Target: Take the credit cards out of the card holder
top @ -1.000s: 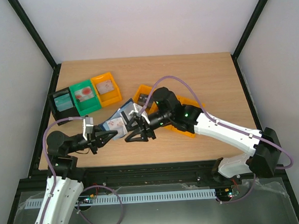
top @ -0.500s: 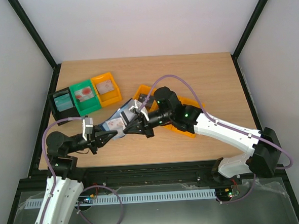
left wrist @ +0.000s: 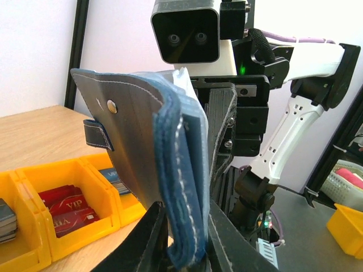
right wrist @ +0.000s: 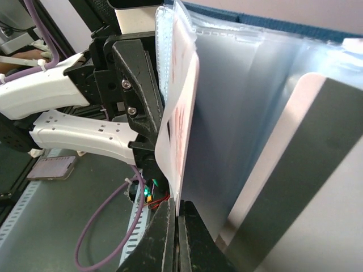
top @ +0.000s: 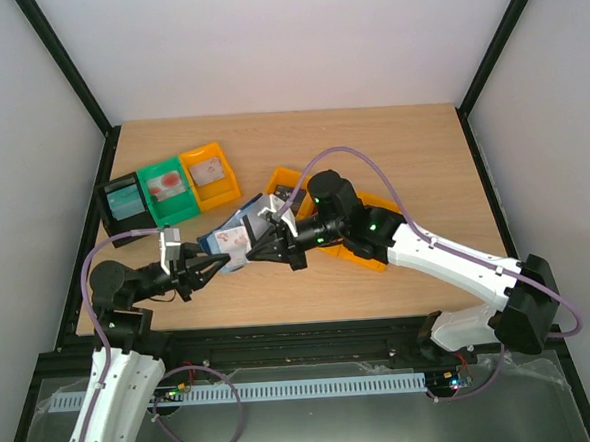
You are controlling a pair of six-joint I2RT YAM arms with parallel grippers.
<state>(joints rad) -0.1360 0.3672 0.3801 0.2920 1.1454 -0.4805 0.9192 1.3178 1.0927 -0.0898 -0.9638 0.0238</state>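
Left gripper clamps the bottom fold of the navy card holder, which stands upright above the table with its long axis pointing away. Beyond, the right gripper pinches a white credit card at its pockets.

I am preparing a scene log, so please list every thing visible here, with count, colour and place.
card holder: one, navy, held upright, near centre
white card: one, reddish print, against the holder's clear pockets
black bin, green bin, orange bin: one each, side by side, far left
trays: three, orange, under the right arm
red cards: at least two, in one of the orange trays
table: one, wooden
left gripper: shut on the card holder
right gripper: shut on the white card
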